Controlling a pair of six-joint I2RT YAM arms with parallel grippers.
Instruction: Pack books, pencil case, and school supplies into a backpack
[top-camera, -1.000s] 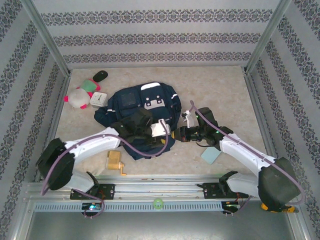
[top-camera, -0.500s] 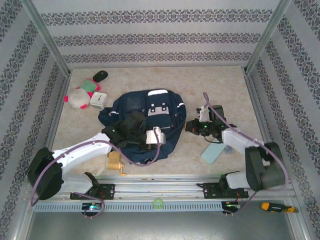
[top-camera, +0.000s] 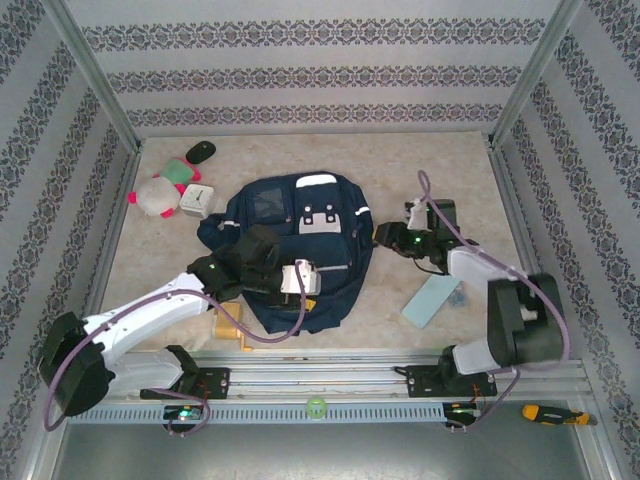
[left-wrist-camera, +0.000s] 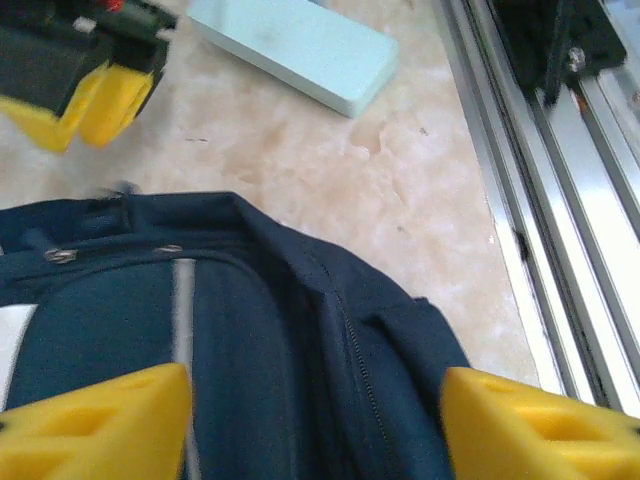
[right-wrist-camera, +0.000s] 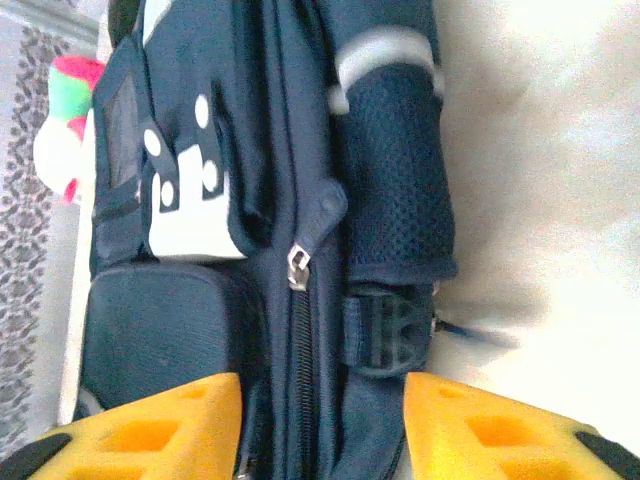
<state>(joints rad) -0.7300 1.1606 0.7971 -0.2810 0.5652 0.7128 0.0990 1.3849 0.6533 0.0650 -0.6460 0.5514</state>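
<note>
Top external view: one dark navy backpack (top-camera: 300, 235) lies flat in the middle of the tabletop (top-camera: 440, 170), front pockets and white patches facing up. One pale blue pencil case (top-camera: 432, 298) lies to its right, near the front rail (top-camera: 330, 362) and apart from the bag. One yellow pencil sharpener (top-camera: 228, 322) sits at the bag's near left corner, partly hidden under the left arm.

The left pincer (top-camera: 308, 286) hangs over the near part of the backpack. In the left wrist view its yellow fingers (left-wrist-camera: 95, 420) stand wide apart with nothing between them, only the bag's fabric and zip below. The right pincer (top-camera: 384, 237) is at the bag's right edge. In the right wrist view its fingers (right-wrist-camera: 150, 425) are also spread and empty, pointing along the main zip and the mesh side pocket.

At the far left stand one pink-and-white plush toy (top-camera: 153, 196), one white square clock (top-camera: 197, 202) just beside it, and one small dark oval thing (top-camera: 201, 150) behind them. One orange-handled screwdriver (top-camera: 545, 412) lies below the rail.
</note>
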